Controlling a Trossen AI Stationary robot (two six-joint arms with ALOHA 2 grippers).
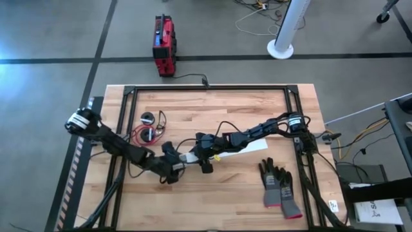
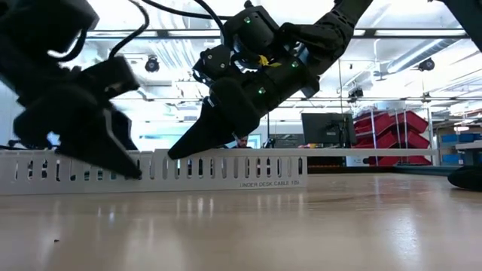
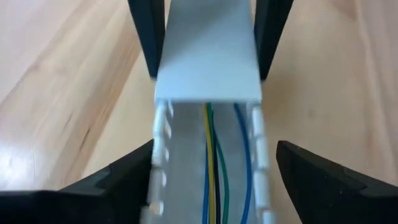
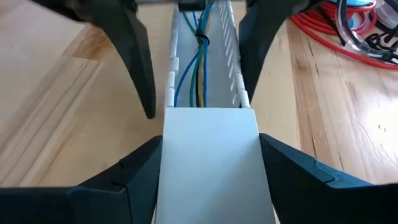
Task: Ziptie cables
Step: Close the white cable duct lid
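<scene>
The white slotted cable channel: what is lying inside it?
Inside the white slotted channel run thin blue, green and yellow wires. A flat white cover hides the rest of them.

The pale butcher-block wooden table [image 1: 219, 200] looks smooth with a faint sheen. The long white slotted plastic channel [image 2: 226, 172] seems matt; its thin coloured wires [image 4: 198, 74] look glossy.

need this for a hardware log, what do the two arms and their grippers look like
Both arms are dark, near black and jointed. The left arm has a white band by its outer end; the right arm has one too. Thin black cables run along both. The left gripper and right gripper have dark tapered fingers. The low view shows small green lights and a yellow tag on the right arm's wrist.
</scene>
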